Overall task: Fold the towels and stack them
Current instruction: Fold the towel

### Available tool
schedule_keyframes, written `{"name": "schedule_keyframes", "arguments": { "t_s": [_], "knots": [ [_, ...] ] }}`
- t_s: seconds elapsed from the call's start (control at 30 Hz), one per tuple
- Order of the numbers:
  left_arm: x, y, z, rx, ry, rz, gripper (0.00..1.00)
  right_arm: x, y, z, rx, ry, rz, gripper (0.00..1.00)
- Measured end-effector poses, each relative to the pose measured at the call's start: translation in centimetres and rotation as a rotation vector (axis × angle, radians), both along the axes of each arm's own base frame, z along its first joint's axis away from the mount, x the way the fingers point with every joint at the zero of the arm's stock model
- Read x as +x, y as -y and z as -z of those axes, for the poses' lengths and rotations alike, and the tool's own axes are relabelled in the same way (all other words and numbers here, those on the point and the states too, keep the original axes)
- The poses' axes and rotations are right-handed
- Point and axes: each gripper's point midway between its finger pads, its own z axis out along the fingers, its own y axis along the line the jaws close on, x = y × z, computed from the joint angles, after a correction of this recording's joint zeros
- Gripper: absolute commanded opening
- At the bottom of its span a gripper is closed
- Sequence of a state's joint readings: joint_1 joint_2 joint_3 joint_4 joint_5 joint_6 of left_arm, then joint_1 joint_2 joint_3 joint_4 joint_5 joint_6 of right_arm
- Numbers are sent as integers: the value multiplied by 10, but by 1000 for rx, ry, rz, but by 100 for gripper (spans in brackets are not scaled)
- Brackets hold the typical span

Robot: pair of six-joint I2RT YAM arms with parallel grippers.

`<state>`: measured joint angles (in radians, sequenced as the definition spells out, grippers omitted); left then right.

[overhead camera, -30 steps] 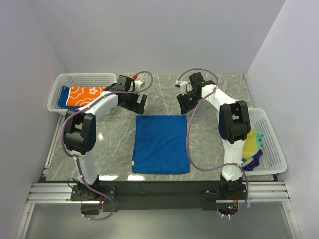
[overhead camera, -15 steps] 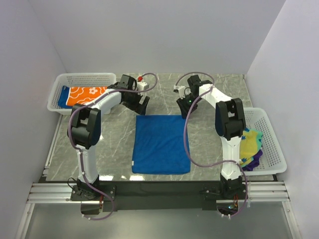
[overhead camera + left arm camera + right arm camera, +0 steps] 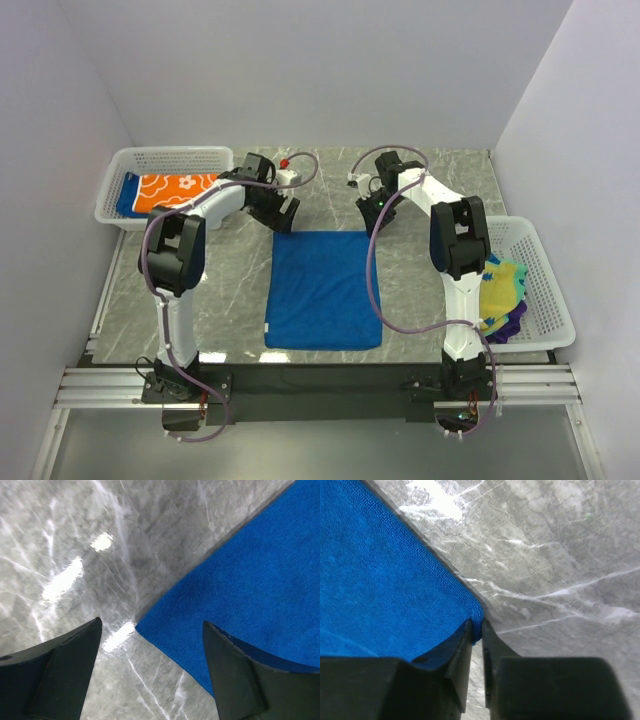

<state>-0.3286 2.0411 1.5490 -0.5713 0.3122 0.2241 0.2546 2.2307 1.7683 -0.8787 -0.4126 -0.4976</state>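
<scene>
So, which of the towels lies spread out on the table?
The plain royal blue towel, flat on the grey marble table; the others sit in white mesh baskets.

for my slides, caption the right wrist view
Right pincer pinching a corner of the blue towel on the grey marble table.

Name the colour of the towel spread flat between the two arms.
The towel is plain royal blue, seen best in the top external view.

Bench (image 3: 200,300): grey marbled slab, glossy, with patches of glare.
Blue towel (image 3: 322,290): spread flat at the centre, long sides running 12 to 6 o'clock.
Left basket (image 3: 165,153): white mesh, at 10 o'clock, in the far corner.
Right basket (image 3: 545,290): white mesh, at 4 o'clock, along the side edge.
</scene>
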Motion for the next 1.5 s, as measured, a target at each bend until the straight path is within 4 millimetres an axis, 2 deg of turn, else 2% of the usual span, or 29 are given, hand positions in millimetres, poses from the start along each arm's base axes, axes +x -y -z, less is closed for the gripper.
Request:
{"name": "schedule_keyframes", "arguments": {
  "t_s": [0.03,0.1,0.17,0.2,0.33,0.5,0.77,1.07,1.27,1.37,1.47,1.5],
  "knots": [
    [-1,0,2,0,-8,2,81,0,0,0,0,-2,0,8],
    [-3,0,7,4,-23,6,73,-1,0,0,-1,-5,0,5],
    [-4,0,13,8,-37,10,70,-1,0,0,-1,-7,1,1],
    [-4,0,15,11,-42,13,65,-1,0,0,-1,-6,1,0],
    [-7,-2,23,22,-64,20,59,-1,0,0,-2,-7,2,0],
    [-8,-1,24,19,-69,22,52,-2,0,0,-4,-6,0,0],
    [-7,-1,26,20,-72,18,52,-2,0,1,-7,-7,3,0],
    [-3,-4,29,40,-69,-2,42,-1,1,2,-19,-4,6,0],
    [1,-8,31,50,-73,-24,26,-1,3,3,-31,-3,11,0],
    [4,-10,32,52,-73,-32,16,-1,4,3,-35,-2,12,0],
    [5,-11,32,51,-73,-33,1,-1,4,3,-36,-2,16,0],
    [5,-11,32,51,-74,-32,1,-1,4,3,-35,-3,19,0]
  ]
}}
